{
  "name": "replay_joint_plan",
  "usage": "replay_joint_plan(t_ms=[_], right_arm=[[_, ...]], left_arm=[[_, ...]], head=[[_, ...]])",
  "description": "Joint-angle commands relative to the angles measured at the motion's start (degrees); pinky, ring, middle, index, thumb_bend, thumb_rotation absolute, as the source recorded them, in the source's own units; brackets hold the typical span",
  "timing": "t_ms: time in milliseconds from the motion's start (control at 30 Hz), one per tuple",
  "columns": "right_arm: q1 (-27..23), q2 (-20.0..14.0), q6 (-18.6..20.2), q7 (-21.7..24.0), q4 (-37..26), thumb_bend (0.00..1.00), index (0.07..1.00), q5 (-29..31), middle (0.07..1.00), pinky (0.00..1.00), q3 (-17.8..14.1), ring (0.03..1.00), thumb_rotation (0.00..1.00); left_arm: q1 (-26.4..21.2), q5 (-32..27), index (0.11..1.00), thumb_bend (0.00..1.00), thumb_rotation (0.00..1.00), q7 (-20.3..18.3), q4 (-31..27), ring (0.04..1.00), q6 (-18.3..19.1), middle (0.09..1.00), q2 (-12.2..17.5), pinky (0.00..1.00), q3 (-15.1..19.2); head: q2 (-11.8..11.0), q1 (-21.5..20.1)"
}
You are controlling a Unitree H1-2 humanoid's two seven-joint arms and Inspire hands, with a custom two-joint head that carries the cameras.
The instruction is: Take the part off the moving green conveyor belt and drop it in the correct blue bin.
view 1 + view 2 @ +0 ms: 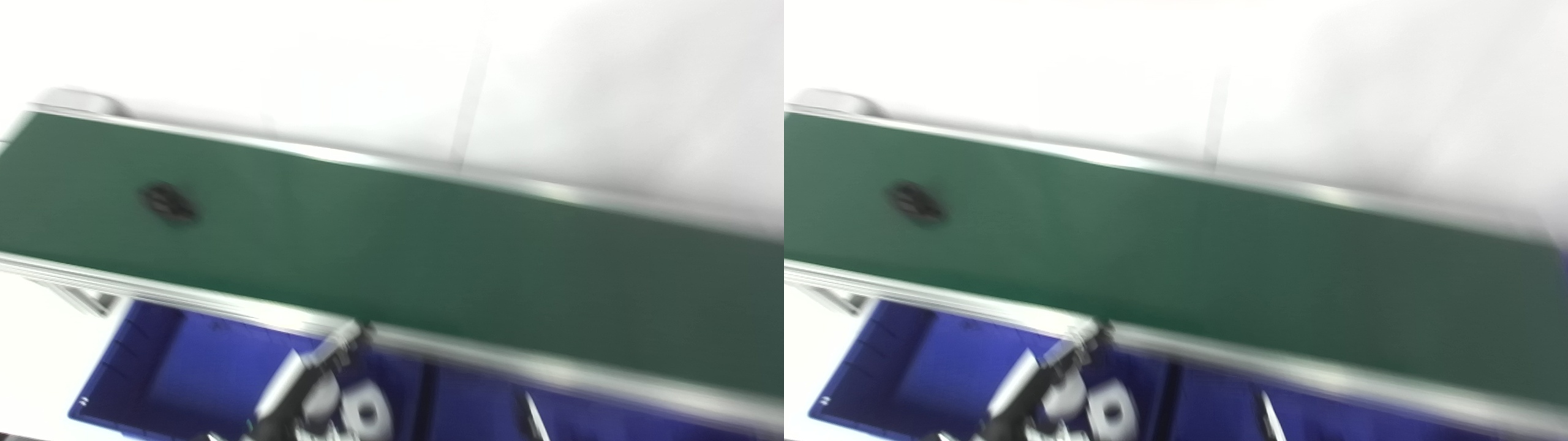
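Both views are motion-blurred. The belt [429,245] runs diagonally from the upper left of the frame to the lower right, bounded by silver rails. The part [168,203], a small dark object of unclear shape, lies on the belt at the left of the frame, roughly midway between the two rails.

Below the near rail, a blue bin [184,373] occupies the lower left of the frame. A second blue bin [471,398] sits to its right, past a dark divider.

The left hand [324,392] appears at the bottom centre, over the right part of the first bin, with its uppermost fingers [346,340] reaching up to the near rail. Blur prevents telling whether the fingers are apart or closed; nothing is visibly held.

A thin pale sliver at the bottom edge, right of centre, may belong to the right hand; it cannot be identified.

The part lies up and to the left of the hand, well apart from it, with the near rail between them.

View differences: the right eye view shows the whole scene shifted left, and a blue edge at the far right of the frame that the left eye view lacks.
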Motion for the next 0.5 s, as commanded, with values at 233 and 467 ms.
replay_joint_plan(t_ms=[233,467], right_arm=[[-0.5,-1.0,-2.7,-2.4,1.1,0.85,1.0,-0.8,0.97,0.93,1.0,0.951,0.52],[-1.3,-1.2,-2.7,-3.9,1.9,0.85,1.0,-0.1,0.969,0.92,2.5,0.949,0.51]], left_arm=[[-2.2,1.8,0.851,0.81,0.13,7.5,0.3,0.816,-0.7,0.875,2.0,0.7,-5.0],[-3.4,1.1,0.843,0.81,0.15,10.0,1.6,0.82,-0.7,0.87,3.0,0.71,-7.3]], head=[[-1.6,0.1],[-2.8,0.0]])
